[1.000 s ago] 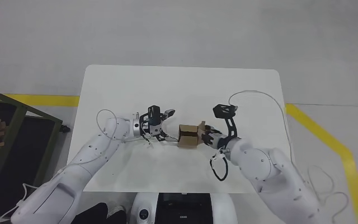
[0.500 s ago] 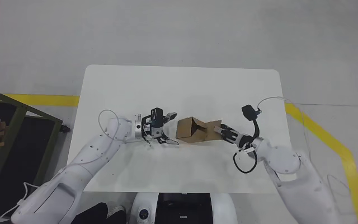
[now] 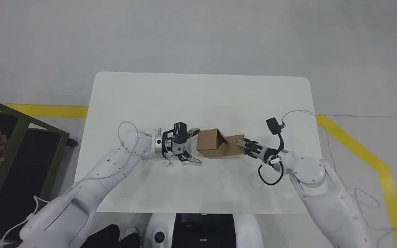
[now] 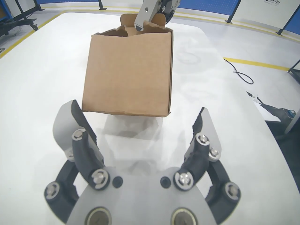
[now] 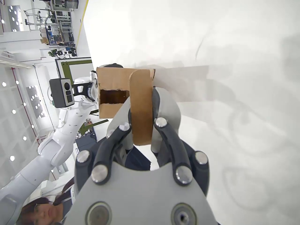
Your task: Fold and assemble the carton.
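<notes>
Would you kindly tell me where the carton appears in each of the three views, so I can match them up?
Top view: carton near the picture's centre, between left gripper and right gripper.
Left wrist view: carton just ahead of the open left gripper.
Right wrist view: carton just beyond the right gripper, which clamps its flap.
Shared landmark: the right gripper shut on the carton's flap.

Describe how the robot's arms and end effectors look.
Both arms have smooth white shells, with thin cables looping at the wrists. The left end effector and right end effector have curved silver fingers, black linkages and round silver bolts.
</notes>
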Robot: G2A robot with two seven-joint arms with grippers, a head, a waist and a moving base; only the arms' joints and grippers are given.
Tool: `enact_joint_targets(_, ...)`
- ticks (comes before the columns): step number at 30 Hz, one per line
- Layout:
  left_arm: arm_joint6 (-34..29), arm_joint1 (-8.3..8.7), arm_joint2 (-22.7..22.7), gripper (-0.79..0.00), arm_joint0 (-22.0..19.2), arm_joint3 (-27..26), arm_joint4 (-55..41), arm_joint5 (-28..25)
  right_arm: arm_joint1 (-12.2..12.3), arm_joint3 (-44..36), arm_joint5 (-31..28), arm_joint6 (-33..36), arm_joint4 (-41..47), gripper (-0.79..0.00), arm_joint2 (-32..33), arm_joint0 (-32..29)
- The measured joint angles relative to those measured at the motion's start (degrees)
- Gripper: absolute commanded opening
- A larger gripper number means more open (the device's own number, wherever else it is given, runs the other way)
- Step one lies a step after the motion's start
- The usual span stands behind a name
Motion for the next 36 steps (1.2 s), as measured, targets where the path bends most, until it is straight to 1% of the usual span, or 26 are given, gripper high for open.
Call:
enact_joint_targets(11,2.2,-2.19,3.6,0.000,-3.7,3.5,-0.1,-1.3,-0.1,-0.6,0.2,-0.6,-0.8,-0.785,-0.4,-0.1)
enact_joint_targets(20,5.4,-3.48,4.9,0.000,-5.3,8.3,-2.1,-2.9,0.0,-1.1,0.6,-0.8,-1.5,-0.785,-0.3,-0.5)
enact_joint_targets(25,5.1,-4.31,6.4,0.000,-6.2,9.5,-3.1,-3.9,-0.1,-1.0,0.7,-0.7,-1.8,-0.785,-0.6,-0.2)
enact_joint_targets(36,5.4,-5.17,8.9,0.000,-7.3,11.6,-5.1,-3.6,-0.1,-0.6,0.7,-0.5,-2.0,-0.785,-0.5,-0.1)
